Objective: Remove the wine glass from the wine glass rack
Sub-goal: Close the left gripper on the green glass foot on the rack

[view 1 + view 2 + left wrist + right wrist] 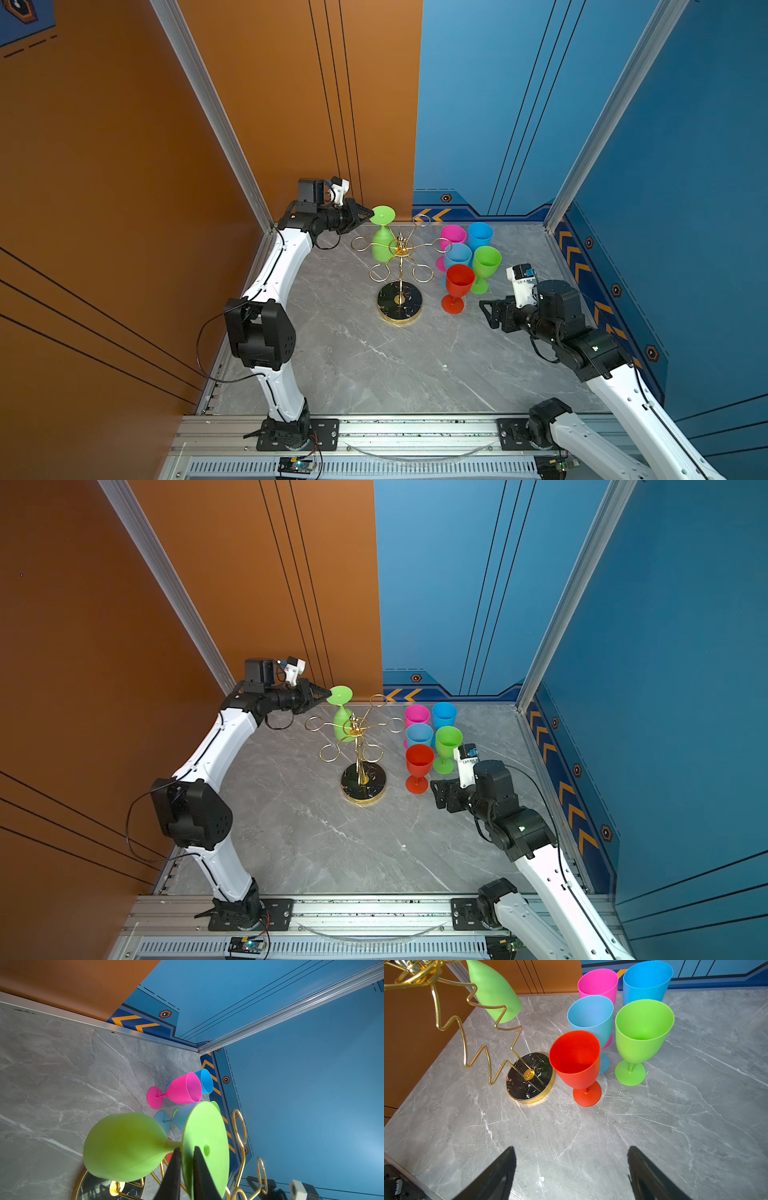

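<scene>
Your left arm [270, 291] rises from the front rail and folds at the elbow by the orange wall. Its white forearm runs up toward the back left corner, where the wrist turns level and points rightward at the top of the rack. Your left fingers [171, 1176] are closing on the wine glass [382, 245]; the left wrist view shows them about to pinch the rim of its round foot from both faces. The wine glass, a green one, hangs mouth down at a back-left loop of the wine glass rack [409, 307], foot uppermost and bowl beside the central pole. You cannot tell from these views whether the foot rests on the wire. The rack stands upright near the middle of the desk [374, 365].

Your right arm [602, 357] comes in from the front right corner and lies low, wrist level, pointing left toward the rack's base. Your right fingers [496, 1176] are spread wide above the desk, holding nothing, near the red glass [459, 280]. Behind it a light blue glass [457, 254], an upright green glass [486, 259], a pink glass [453, 233] and a blue glass [480, 235] stand clustered to the right of the rack.
</scene>
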